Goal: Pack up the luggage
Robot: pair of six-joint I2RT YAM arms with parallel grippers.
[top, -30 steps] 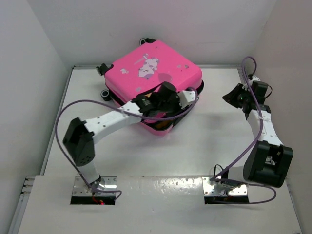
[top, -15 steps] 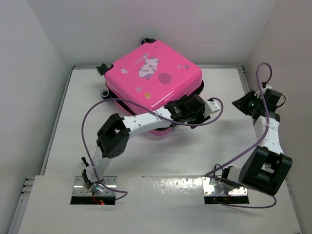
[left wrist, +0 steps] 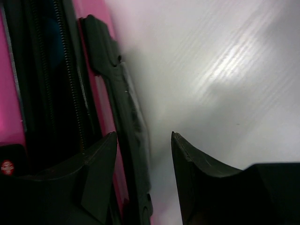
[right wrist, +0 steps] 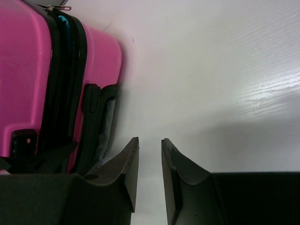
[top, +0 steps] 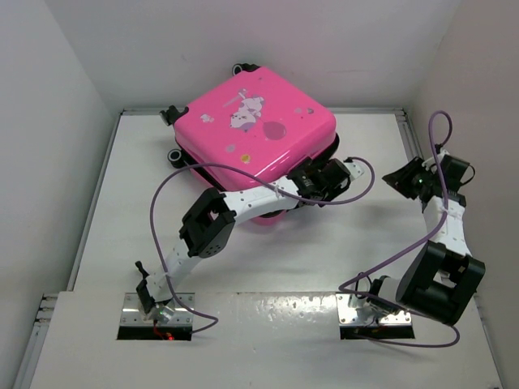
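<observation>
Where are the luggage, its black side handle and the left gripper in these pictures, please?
luggage (top: 251, 121): top external view, on the pink top shell.
black side handle (right wrist: 92, 121): right wrist view, on its middle stretch.
left gripper (left wrist: 143, 137): left wrist view, midway between its fingertips.

Suitcase (top: 268, 134) hot pink; print (top: 246, 111) white. Zipper (right wrist: 56, 84), wheels (top: 172, 114) black. Table (top: 357, 235) white. Cables (top: 166, 185) purple. Arms (top: 251, 197) white links, black joints.

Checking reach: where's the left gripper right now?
Left gripper sits at the near-right side of the luggage in the top view, open, its tips framing the black side handle.
</observation>
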